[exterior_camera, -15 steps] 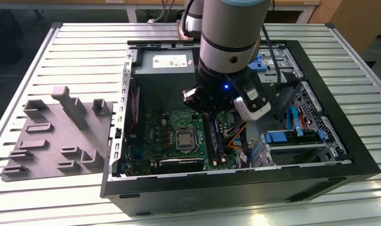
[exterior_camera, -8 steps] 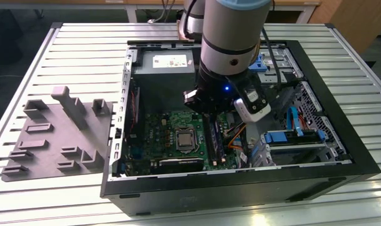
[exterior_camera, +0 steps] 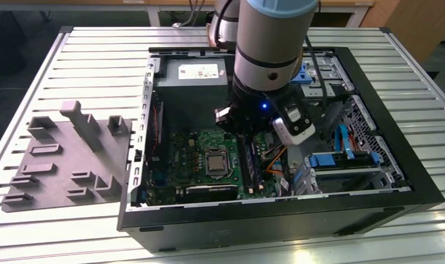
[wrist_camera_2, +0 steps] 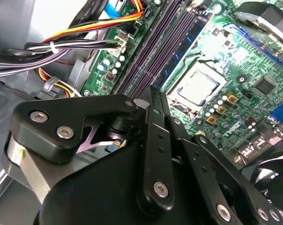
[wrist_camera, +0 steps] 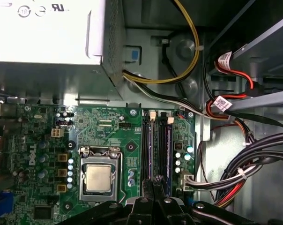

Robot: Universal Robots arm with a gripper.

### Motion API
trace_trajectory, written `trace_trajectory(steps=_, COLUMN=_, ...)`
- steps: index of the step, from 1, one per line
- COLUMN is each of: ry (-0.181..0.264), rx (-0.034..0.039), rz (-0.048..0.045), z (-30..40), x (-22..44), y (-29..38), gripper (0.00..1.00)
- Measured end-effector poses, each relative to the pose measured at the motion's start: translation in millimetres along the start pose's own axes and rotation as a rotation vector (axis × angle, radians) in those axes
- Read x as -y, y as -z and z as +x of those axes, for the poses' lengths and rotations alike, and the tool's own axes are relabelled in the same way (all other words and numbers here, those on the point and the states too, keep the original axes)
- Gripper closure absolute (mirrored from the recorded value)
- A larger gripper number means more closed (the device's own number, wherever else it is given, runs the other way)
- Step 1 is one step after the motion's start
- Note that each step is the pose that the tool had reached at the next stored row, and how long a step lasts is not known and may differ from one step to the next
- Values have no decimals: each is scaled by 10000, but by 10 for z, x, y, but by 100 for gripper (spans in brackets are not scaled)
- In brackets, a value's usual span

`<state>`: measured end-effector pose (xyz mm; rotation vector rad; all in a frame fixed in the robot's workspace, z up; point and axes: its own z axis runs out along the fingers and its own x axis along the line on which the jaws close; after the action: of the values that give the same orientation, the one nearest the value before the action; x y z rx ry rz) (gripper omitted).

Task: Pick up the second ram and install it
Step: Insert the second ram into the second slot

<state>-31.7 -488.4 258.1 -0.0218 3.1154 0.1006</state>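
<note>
The gripper (wrist_camera: pixel 156 183) is seen low inside the open computer case (exterior_camera: pixel 398 206), directly over the memory slots (wrist_camera: pixel 156 145) of the green motherboard (exterior_camera: pixel 185 154). Its black metal fingers (wrist_camera_2: pixel 153 105) are brought together, with only a very thin gap at the tips; whether something is pinched there cannot be told. The second ram (wrist_camera: pixel 168 147), a long flat dark board with small chips, is found standing on its edge in one of the narrow black slot rails, just below and beside the fingertips. On one side of the gripper the square silver processor (wrist_camera: pixel 98 179) is placed in its metal frame, near but apart. On the other side, bundles of black, red, yellow and orange cables (wrist_camera: pixel 235 173) are hanging close to the slots. A grey metal power supply box (exterior_camera: pixel 196 70) is mounted behind the arm. Outside the case, a grey plastic holder (exterior_camera: pixel 64 162) with upright blocks is laid on the ribbed aluminium table (exterior_camera: pixel 97 49).
</note>
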Motion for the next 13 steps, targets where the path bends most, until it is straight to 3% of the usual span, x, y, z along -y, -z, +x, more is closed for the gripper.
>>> trace_trajectory(steps=13, ry=-4, rx=0, rz=0, z=1, x=7, y=-114, gripper=89)
